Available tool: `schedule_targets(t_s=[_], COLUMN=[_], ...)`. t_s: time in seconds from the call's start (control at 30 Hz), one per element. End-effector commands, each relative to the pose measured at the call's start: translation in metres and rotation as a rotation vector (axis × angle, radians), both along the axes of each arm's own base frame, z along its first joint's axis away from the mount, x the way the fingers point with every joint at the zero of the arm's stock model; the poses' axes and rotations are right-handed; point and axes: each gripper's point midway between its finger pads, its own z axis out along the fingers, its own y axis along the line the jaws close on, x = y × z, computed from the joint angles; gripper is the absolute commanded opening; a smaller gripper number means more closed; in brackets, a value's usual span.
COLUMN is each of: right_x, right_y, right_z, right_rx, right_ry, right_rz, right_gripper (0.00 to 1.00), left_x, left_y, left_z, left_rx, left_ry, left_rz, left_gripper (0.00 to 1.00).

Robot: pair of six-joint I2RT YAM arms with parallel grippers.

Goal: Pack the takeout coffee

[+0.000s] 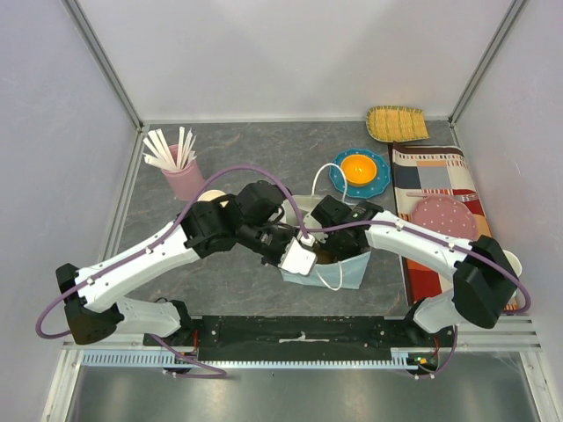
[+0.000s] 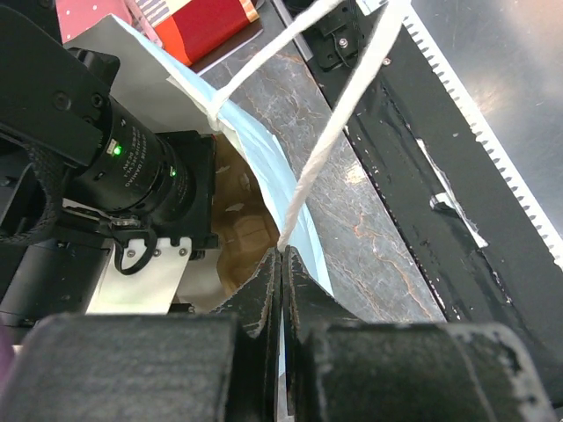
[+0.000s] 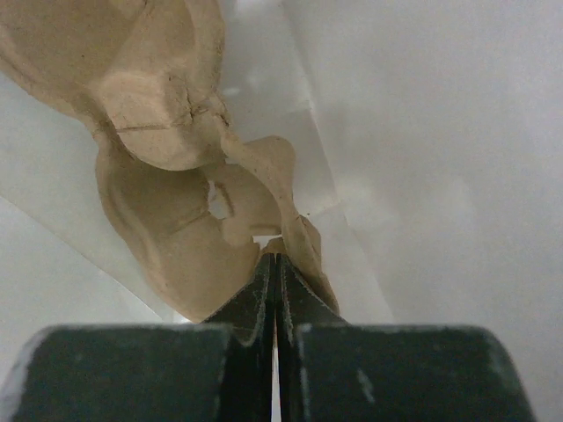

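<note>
Left tool [image 2: 280,262] pinching bag [image 2: 264,171], right tool [image 3: 274,260] (inside) pinching tray [image 3: 167,237]

Surface [image 1: 246,158]: grey stone-look top, smooth, faint sheen. Bag [image 2: 264,167], centre of frame: pale blue paper, smooth and matt. Its cord handle [image 2: 334,132] is white twisted string. Cup carrier [image 3: 167,176]: tan moulded pulp, rough, fibrous, ragged edges. Left gripper [image 2: 281,255] and right gripper [image 3: 274,259]: black matt plastic, grainy, scuffed. Upper right of the top view: woven straw tray [image 1: 397,123], glossy blue plate [image 1: 361,173], patterned cloth mat [image 1: 435,176].
</note>
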Motion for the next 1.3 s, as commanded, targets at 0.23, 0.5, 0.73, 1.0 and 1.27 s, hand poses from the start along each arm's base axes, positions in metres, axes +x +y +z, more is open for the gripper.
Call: schedule_targets(t_s=[0.23, 0.5, 0.73, 1.0, 1.27], right_x=[0.012, 0.013, 0.000, 0.002, 0.006], right_y=[0.006, 0.031, 0.033, 0.045, 0.053], right_z=[0.009, 0.066, 0.089, 0.121, 0.137], right_rx=[0.019, 0.192, 0.268, 0.363, 0.419], right_ry=[-0.042, -0.090, -0.086, -0.125, -0.159], right_rz=[-0.007, 0.041, 0.070, 0.068, 0.054], right_gripper=[0.00, 0.00, 0.00, 0.00, 0.00], left_x=[-0.004, -0.001, 0.000, -0.001, 0.000], left_y=[-0.002, -0.003, -0.003, -0.001, -0.002], left_z=[0.018, 0.020, 0.019, 0.018, 0.017], left_rx=[-0.062, -0.062, -0.058, -0.042, -0.035], left_ry=[-0.020, -0.028, -0.025, -0.017, -0.017], left_rz=[-0.049, -0.044, -0.040, -0.042, -0.041], left_gripper=[0.02, 0.02, 0.02, 0.02, 0.02])
